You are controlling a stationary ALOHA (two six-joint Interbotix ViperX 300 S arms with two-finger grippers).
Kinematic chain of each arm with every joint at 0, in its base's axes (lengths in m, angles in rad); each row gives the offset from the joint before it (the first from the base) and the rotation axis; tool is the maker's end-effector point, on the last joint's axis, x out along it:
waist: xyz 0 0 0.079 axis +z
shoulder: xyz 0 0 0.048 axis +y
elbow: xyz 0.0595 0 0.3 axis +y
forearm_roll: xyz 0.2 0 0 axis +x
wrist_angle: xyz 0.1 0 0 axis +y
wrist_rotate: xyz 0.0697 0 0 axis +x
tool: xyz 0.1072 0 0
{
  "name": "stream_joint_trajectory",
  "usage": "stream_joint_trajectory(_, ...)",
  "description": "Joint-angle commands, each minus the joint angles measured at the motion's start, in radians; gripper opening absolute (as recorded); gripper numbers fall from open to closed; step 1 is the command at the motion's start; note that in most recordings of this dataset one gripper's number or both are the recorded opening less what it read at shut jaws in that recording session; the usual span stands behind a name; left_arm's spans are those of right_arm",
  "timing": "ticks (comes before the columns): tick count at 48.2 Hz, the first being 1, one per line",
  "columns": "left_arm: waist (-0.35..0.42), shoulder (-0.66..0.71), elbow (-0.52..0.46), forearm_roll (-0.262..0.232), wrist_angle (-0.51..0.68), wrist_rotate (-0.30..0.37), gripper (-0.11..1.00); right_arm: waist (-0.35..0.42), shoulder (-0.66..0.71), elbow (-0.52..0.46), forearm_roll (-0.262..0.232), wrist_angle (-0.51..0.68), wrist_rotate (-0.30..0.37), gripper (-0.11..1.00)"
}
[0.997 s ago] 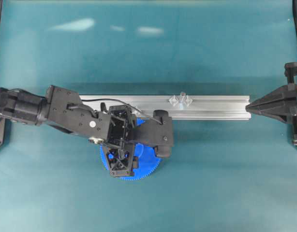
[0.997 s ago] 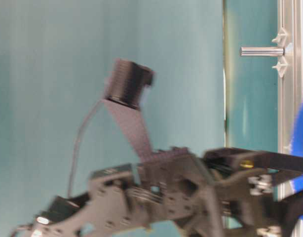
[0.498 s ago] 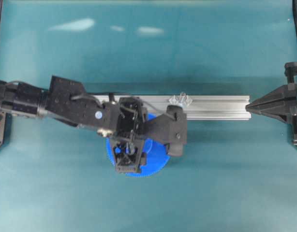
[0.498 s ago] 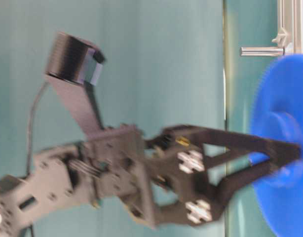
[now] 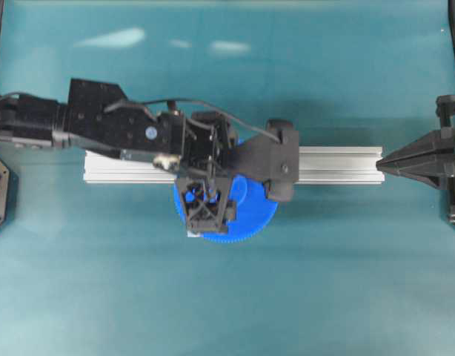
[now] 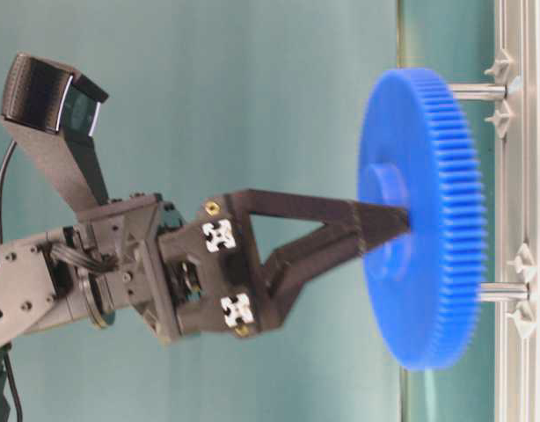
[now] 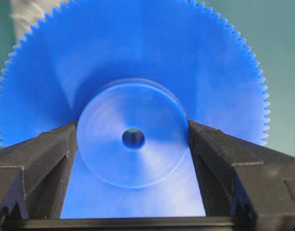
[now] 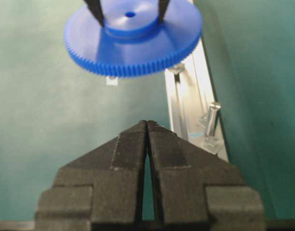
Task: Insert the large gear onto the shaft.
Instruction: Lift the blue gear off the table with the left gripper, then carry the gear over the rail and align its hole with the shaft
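Observation:
The large gear (image 5: pixel 246 215), bright blue and toothed, hangs level above the table with my left gripper (image 5: pixel 208 210) shut on its raised hub. In the left wrist view the black fingers (image 7: pixel 46 154) press both sides of the hub around the centre hole, and the large gear (image 7: pixel 138 57) fills the frame. Seen from table level, the large gear (image 6: pixel 419 220) floats off the rail, and a shaft (image 6: pixel 477 90) sticks out past its rim. A second pin (image 6: pixel 499 292) shows lower down. The right wrist view shows the shaft (image 8: pixel 212 118) upright on its mounts. My right gripper (image 8: pixel 147 123) is shut and empty.
The long grooved aluminium rail (image 5: pixel 339 165) lies across the table's middle, partly under my left arm. My right gripper (image 5: pixel 387 165) rests at the rail's right end. The left wrist camera mount (image 5: pixel 281 159) covers the shaft in the overhead view. Teal table surface (image 5: pixel 324 297) surrounds everything.
My left arm has lifted the gear off the table and carried it right and towards the rail, so it now overlaps the rail. The right arm has not moved.

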Motion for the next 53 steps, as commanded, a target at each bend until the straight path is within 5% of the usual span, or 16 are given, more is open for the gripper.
stream_joint_trajectory(1, 0.017, -0.043, -0.043, 0.002, -0.003, 0.015, 0.76, -0.003, 0.003, -0.011, 0.002, -0.015, 0.009, 0.08)
stream_joint_trajectory(23, 0.077, 0.029, -0.175, 0.002, 0.020, 0.120, 0.76, -0.015, -0.006, -0.005, -0.002, -0.037, 0.008, 0.08)
stream_joint_trajectory(35, 0.089, 0.120, -0.313, 0.002, 0.141, 0.202, 0.76, -0.021, -0.018, -0.005, -0.003, -0.034, 0.008, 0.08)
stream_joint_trajectory(53, 0.112, 0.224, -0.466, 0.000, 0.163, 0.221, 0.76, -0.021, -0.034, 0.000, -0.005, -0.028, 0.008, 0.08)
